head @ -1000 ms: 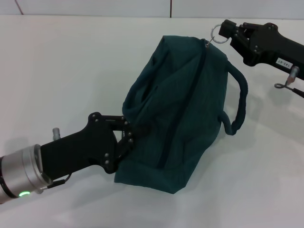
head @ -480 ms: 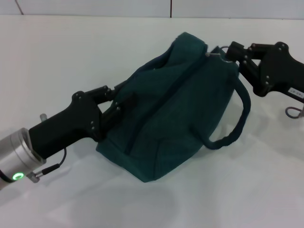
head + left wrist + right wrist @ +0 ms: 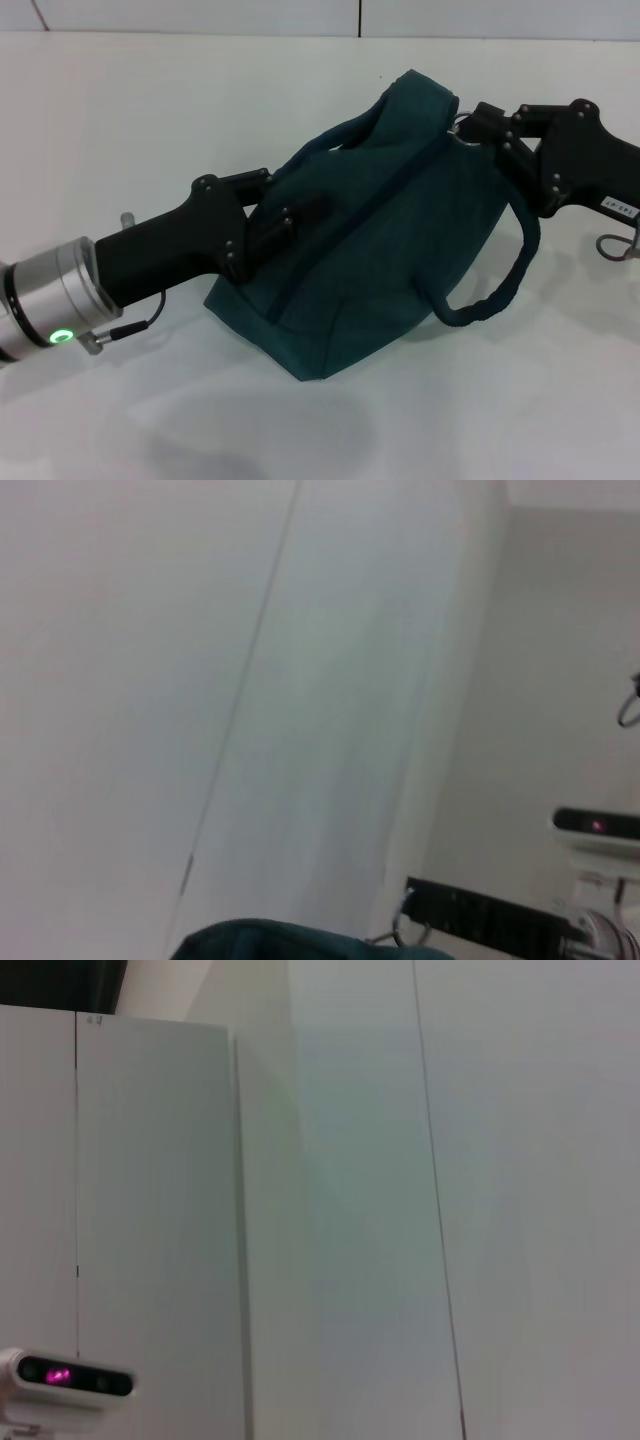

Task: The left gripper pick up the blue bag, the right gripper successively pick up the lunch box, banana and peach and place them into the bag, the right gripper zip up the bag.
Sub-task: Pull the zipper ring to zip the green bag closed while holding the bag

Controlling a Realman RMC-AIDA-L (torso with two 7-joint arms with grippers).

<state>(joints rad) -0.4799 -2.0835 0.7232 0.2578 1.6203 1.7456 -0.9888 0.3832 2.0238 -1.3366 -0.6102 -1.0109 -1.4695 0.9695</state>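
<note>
Bag (image 3: 370,230) sits between your two grippers, bottom edge on or just above the white bench (image 3: 150,120); contact is not clear. Compared with a second ago it has swung round: the closed top seam now points up and away from you, and the bag sits more toward the middle of the view.

Left gripper (image 3: 270,225) is part open at the cloth at the bag's near-left side. It has come up and inward with the bag over the last second.

Right gripper (image 3: 470,125) is at the far-right top corner, at the zip ring. A second ago it held that ring out clear of the bag; now it is pressed close against the corner. Fingers look closed on the ring, but the ring is mostly hidden, so check that.

Zip line runs shut along the whole top as far as you can see. One strap (image 3: 500,290) hangs loose off the right side, looping down toward the bench. The other arches over the top.

No lunch box, banana or peach in view; judge them inside. Reading: zipping looks finished or at its last pull. Your wrist views show wall panels and a camera, plus the right gripper and a sliver of bag in the left one.
</note>
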